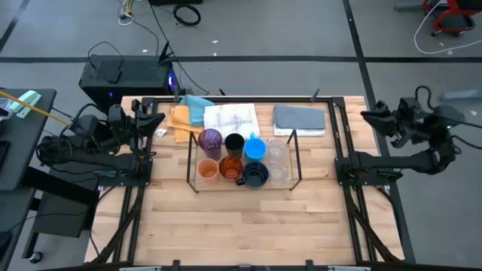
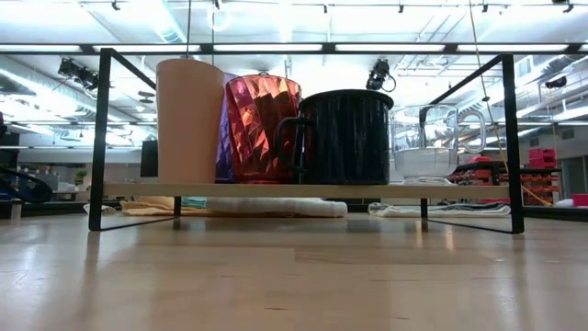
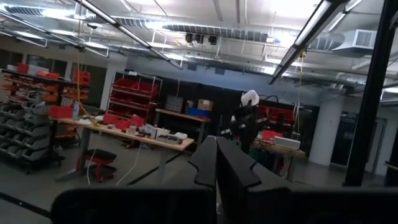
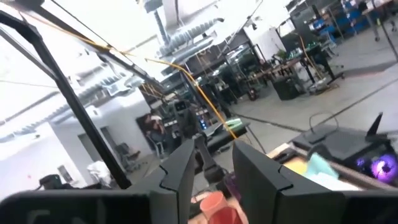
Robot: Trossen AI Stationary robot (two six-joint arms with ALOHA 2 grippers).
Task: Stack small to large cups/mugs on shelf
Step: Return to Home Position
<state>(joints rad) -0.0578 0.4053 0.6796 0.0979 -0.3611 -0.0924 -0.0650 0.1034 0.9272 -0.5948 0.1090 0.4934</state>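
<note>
Nearest, across the pale wooden tabletop [image 2: 294,276], the thin black metal rod shelf [image 2: 99,138] fills mid-frame. On it stand a tall peach-orange cup [image 2: 188,119], a faceted red-orange glass [image 2: 264,127], a dark navy handled mug [image 2: 347,136] and a clear glass mug [image 2: 436,138]. From above, a purple cup [image 1: 210,139], a black cup [image 1: 234,142] and a bright blue cup [image 1: 254,148] form the upper row. The left gripper [image 1: 151,117], fingers pressed together, sits centre-left; the right gripper [image 1: 373,117], fingers spread on nothing, centre-right. Stacking looks not yet begun to me; the step in hand seems the start, which calls for moving in to the shelf.

Dark jointed arms [image 1: 113,129] — black cabling [image 1: 53,149], angular fingers [image 3: 239,177], perhaps matte
</note>
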